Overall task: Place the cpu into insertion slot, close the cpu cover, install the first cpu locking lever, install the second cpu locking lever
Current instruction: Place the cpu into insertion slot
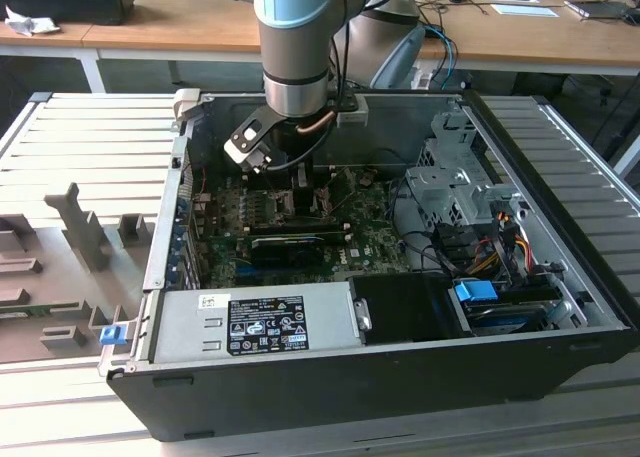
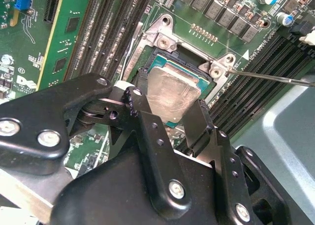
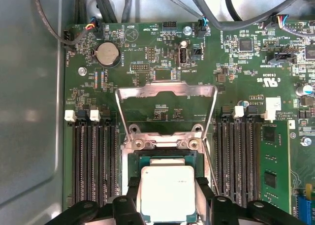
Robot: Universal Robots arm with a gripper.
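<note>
The cpu (image 3: 167, 190) sits right between the two black fingers (image 3: 132, 198) of the gripper (image 2: 166, 112). The fingers press on two sides of it that face each other, so the gripper is closed on the cpu. You can see it lies flat, with its shiny silver top facing up. It is not quite square, so it has a long side. In both wrist views its edges run in line with the edges of the slot (image 2: 183, 51). The slot is straight under the cpu, so the way from one to the other is straight down, not to any side. You cannot tell from these pictures if the cpu is already resting in the slot or hanging just above it. The cover (image 3: 166, 91) is flipped open and stands up past the far edge of the slot, away from the fingers. A thin lever (image 2: 275, 77) sticks out loose beside the slot. In the exterior view the arm reaches down into the open case (image 1: 560, 307).
</note>
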